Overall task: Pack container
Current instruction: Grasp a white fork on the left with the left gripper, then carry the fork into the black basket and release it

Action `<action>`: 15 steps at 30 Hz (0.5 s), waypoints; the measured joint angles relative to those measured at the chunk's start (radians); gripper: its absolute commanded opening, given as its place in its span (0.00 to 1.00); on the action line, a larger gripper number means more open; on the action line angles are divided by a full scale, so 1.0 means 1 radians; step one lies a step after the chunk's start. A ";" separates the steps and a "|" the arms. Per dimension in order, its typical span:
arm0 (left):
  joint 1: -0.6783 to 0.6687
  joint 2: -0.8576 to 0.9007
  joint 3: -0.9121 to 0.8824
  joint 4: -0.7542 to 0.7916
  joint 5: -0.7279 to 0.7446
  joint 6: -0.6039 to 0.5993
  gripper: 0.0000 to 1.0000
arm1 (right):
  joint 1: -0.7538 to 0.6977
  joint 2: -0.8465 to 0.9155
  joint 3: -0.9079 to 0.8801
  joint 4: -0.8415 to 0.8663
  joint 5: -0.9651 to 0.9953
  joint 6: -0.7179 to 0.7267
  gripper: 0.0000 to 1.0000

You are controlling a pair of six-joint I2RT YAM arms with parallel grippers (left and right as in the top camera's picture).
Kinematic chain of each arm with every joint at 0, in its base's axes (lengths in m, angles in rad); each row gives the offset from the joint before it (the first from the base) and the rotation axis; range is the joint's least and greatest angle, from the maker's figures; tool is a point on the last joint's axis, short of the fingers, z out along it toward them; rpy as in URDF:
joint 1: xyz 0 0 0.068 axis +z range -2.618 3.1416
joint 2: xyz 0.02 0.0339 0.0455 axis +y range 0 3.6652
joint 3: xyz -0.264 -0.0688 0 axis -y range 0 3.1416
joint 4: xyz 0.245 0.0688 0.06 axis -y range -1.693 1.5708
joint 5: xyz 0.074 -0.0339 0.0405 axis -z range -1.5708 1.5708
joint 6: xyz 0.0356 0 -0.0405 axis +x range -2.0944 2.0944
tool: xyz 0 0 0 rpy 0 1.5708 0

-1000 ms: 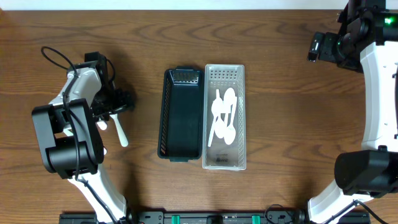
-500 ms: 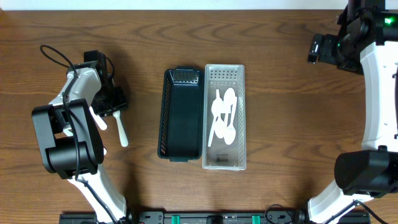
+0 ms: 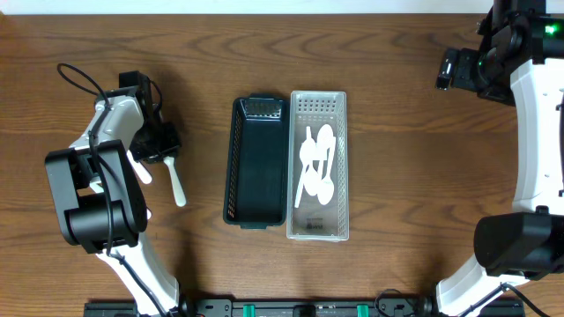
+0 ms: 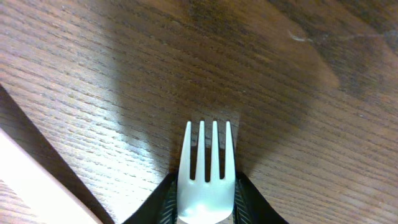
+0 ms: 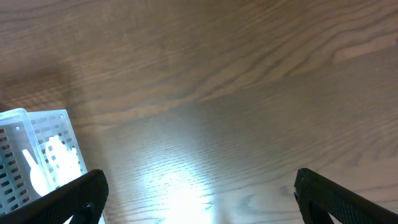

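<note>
Now left gripper (image 4: 205, 208) clamped on fork (image 4: 206, 165), tines protruding ahead; right gripper (image 5: 199, 193) wide open, empty.

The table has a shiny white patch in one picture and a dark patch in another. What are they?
Right wrist view: light glare bounces off the table near the bottom. Left wrist view: a dark shadow lies on the wood around the fork. Overhead view: even light, no strong glare.

No legible text or labels anywhere.
</note>
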 measured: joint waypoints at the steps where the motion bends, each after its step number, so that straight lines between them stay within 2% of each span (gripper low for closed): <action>1: 0.000 0.000 0.000 0.000 -0.002 0.000 0.18 | 0.000 0.000 0.000 0.000 0.000 0.000 0.98; 3: 0.000 0.000 0.000 -0.003 -0.003 0.000 0.11 | 0.000 0.000 0.000 0.000 0.000 0.000 0.98; 6: 0.000 -0.002 0.002 -0.037 -0.008 0.000 0.07 | 0.000 0.000 0.000 0.000 0.000 0.000 0.98; 10: -0.014 -0.020 0.028 -0.139 -0.015 0.000 0.06 | 0.000 0.000 0.000 0.000 0.000 0.000 0.98; 15: -0.095 -0.170 0.138 -0.261 -0.030 -0.001 0.06 | 0.000 0.000 0.000 0.000 0.000 0.000 0.98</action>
